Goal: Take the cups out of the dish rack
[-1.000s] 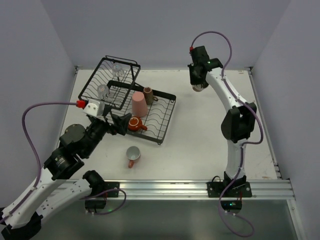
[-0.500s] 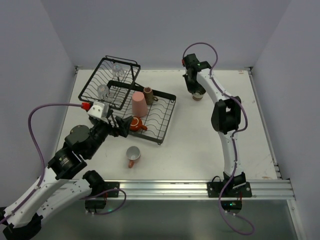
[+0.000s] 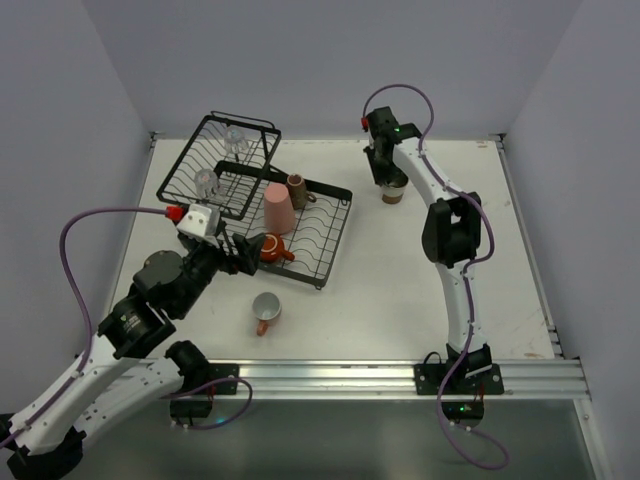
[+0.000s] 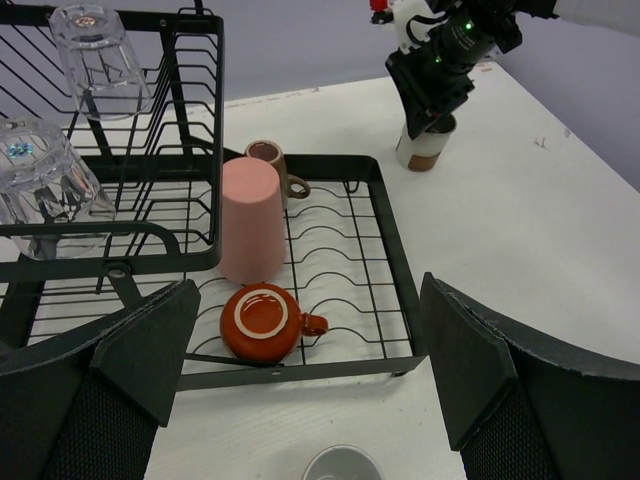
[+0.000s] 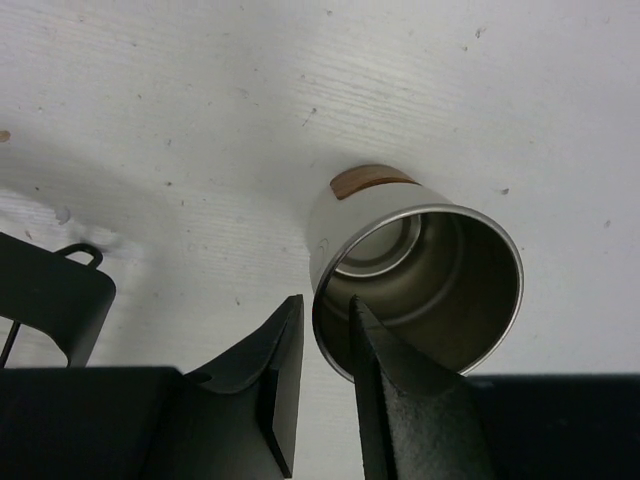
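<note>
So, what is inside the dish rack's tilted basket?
Two clear glasses, upside down; nothing else shows. The nearer one's rim is hidden by the basket's front rail.

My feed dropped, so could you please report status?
Left pincer open beside orange-red mug. Right pincer astride rim of cream-and-brown cup, on table. Nothing blocking.

Dish rack (image 3: 336, 232), black wire, a flat grid tray joined to a tilted basket, is sitting toward the table's far-left corner. Far clear glass (image 3: 236, 141) and near clear glass (image 3: 205, 182) are resting inverted in the basket. Salmon-pink tumbler (image 3: 277, 208) is standing mouth-down on the tray, with the small brown cup (image 3: 297, 190) standing upright just beyond it. Orange-red mug (image 3: 268, 248) is sitting inverted at the tray's near edge. White orange-handled mug (image 3: 265, 310) is standing on the table near the rack's near side. Cream-and-brown cup (image 3: 393, 191) is standing upright near the table's far edge, well apart from the rack.
</note>
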### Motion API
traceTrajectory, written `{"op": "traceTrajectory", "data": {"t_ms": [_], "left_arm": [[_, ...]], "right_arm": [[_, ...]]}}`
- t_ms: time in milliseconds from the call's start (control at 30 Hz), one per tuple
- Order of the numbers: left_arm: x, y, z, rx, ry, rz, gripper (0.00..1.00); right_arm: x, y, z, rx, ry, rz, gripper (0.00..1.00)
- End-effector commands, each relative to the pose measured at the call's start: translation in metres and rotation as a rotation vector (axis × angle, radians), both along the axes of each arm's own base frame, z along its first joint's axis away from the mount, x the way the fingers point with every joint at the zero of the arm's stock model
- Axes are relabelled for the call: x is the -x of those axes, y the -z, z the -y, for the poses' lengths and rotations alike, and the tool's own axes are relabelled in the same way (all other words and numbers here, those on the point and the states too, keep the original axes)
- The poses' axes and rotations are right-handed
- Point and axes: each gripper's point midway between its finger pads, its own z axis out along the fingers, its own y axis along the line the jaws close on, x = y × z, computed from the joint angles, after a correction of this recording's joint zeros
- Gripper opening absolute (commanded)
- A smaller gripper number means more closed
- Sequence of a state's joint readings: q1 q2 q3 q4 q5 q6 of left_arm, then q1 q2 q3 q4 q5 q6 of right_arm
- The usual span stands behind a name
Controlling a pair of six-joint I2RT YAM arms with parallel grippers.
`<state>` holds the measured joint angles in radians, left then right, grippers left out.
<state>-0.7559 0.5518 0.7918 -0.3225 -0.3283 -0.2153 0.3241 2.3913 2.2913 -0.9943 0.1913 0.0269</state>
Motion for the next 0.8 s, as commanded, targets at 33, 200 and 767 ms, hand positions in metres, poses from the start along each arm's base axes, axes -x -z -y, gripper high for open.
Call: {"op": "traceTrajectory", "data": {"t_ms": [33, 200, 767], "left_arm": [[-0.005, -0.005, -0.004, -0.005, -0.026, 0.029, 1.0], [-0.006, -0.005, -0.006, -0.003, -0.038, 0.032, 1.0], [-0.007, -0.011, 0.001, 0.036, -0.021, 0.011, 1.0]], "right_arm": [[-0.013, -0.013, 0.0, -0.014, -0.011, 0.058, 0.3], [-0.02, -0.095, -0.006, -0.093, -0.02, 0.263, 0.59], [0.168, -0.215, -0.126, -0.859, -0.475, 0.637, 0.61]]}}
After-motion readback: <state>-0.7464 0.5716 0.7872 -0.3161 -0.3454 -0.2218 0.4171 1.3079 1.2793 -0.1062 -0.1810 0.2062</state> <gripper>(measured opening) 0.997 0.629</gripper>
